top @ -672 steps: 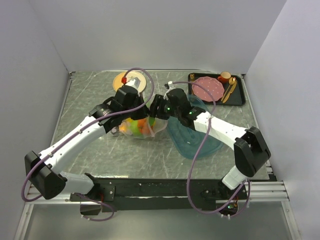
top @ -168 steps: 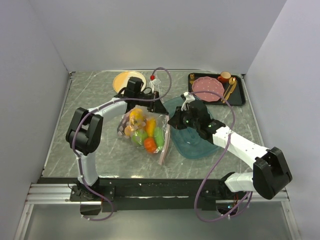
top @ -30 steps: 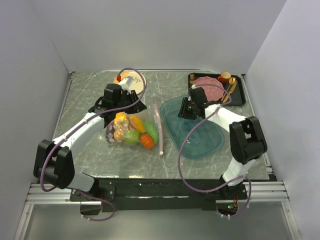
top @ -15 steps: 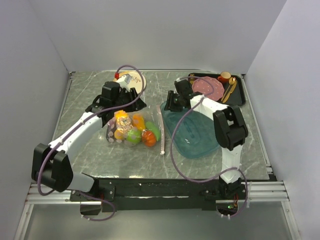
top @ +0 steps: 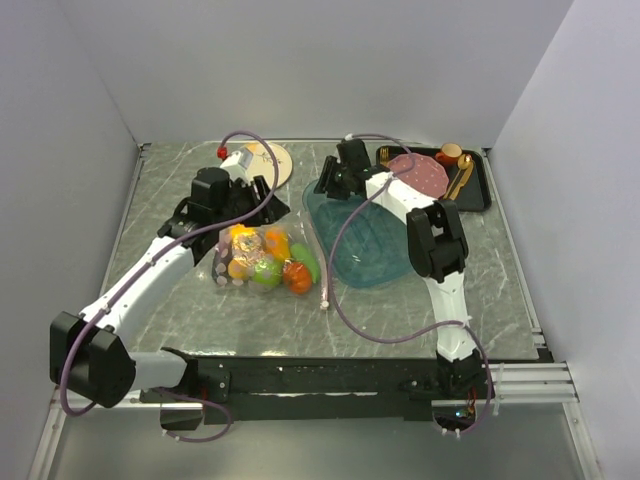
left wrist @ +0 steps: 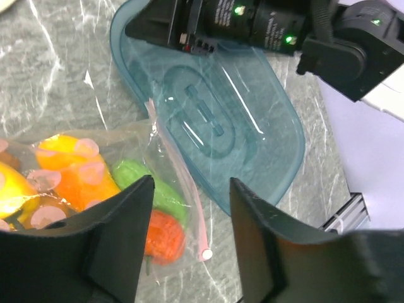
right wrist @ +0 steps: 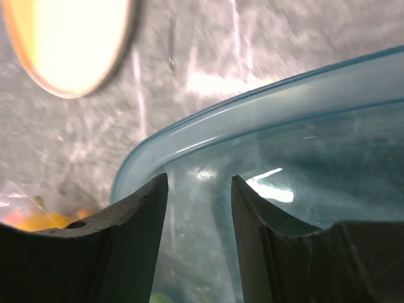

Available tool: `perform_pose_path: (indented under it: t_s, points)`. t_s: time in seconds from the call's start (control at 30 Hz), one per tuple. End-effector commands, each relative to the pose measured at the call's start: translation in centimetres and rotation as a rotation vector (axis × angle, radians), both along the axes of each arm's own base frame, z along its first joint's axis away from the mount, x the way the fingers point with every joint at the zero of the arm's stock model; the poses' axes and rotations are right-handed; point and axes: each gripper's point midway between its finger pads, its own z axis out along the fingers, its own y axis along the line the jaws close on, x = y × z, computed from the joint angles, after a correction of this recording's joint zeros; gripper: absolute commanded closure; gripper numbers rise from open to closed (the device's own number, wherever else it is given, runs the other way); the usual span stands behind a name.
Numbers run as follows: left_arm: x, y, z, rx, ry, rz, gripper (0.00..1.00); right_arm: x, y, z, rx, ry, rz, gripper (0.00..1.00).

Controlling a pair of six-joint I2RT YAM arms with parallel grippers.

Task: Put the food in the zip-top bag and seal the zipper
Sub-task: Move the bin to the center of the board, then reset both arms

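The zip-top bag (top: pixel 225 272) lies flat left of centre with the food (top: pixel 265 258) inside: yellow, orange, green and red-orange pieces. Its pink zipper (top: pixel 318 260) runs along the right edge and ends in a round tip (left wrist: pixel 203 254). My left gripper (top: pixel 268 205) hovers just behind the bag, open, with nothing between its fingers (left wrist: pixel 120 233); the zipper (left wrist: pixel 183 183) shows below the gap. My right gripper (top: pixel 322 185) is open over the far-left end of the teal tray (top: pixel 375 250), its fingers (right wrist: pixel 129 240) above the tray's floor just inside the rim (right wrist: pixel 252 107).
A tan plate (top: pixel 275 160) sits at the back, behind the left gripper. A black tray (top: pixel 480 185) holding a pink plate (top: pixel 420 172) is at the back right. The right arm (left wrist: pixel 265 25) reaches across the teal tray's far end.
The left gripper has opened and drawn back from the bag. The right arm swung toward the back left, and the teal tray now lies farther back and left.
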Motion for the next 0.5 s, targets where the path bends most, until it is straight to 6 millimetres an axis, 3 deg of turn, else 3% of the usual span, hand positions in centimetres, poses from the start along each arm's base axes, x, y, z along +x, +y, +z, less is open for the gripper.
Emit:
perform_pose_path:
  t_s: [0.0,0.03,0.07,0.1,0.13,0.2,0.23,0.3,0.33,0.4,0.43,0.47]
  points:
    - [0.0,-0.1,0.6,-0.010,-0.035,0.012,0.38,0.8,-0.3,5.2,0.047,-0.130,0.014,0.46]
    - [0.0,0.2,0.5,-0.003,-0.035,0.029,0.31,0.6,-0.4,8.8,0.079,-0.220,0.030,0.46]
    - [-0.1,0.4,0.8,-0.002,-0.044,0.042,0.22,-0.8,-1.2,7.4,0.051,-0.206,0.044,0.46]
    - [0.0,0.7,0.8,0.007,-0.053,0.059,0.18,-1.4,-1.6,8.2,0.048,-0.230,0.047,0.46]
    - [0.0,0.9,0.9,0.009,-0.058,0.073,0.08,-2.8,-2.5,9.7,0.051,-0.277,0.048,0.45]
    - [-0.1,1.3,1.6,0.005,-0.079,0.096,0.01,-4.0,-4.2,11.1,0.020,-0.335,0.026,0.45]
    - [0.0,1.6,1.8,0.009,-0.086,0.113,0.01,-5.8,-5.4,12.1,0.014,-0.359,0.015,0.44]
    - [-0.2,1.9,2.5,0.009,-0.104,0.133,0.01,-6.7,-7.3,13.3,-0.010,-0.419,-0.019,0.44]
    - [-0.1,2.2,2.9,0.011,-0.113,0.153,0.01,-8.2,-8.5,13.9,-0.021,-0.442,-0.032,0.44]
    - [-0.2,2.6,3.4,0.015,-0.116,0.177,0.01,-9.1,-11.0,14.3,-0.080,-0.468,-0.102,0.36]
    - [-0.1,2.9,3.6,0.019,-0.120,0.198,0.01,-10.5,-12.3,14.4,-0.099,-0.473,-0.135,0.26]
    - [-0.1,3.5,4.0,0.024,-0.126,0.230,0.01,-11.0,-13.5,14.4,-0.115,-0.475,-0.174,0.22]
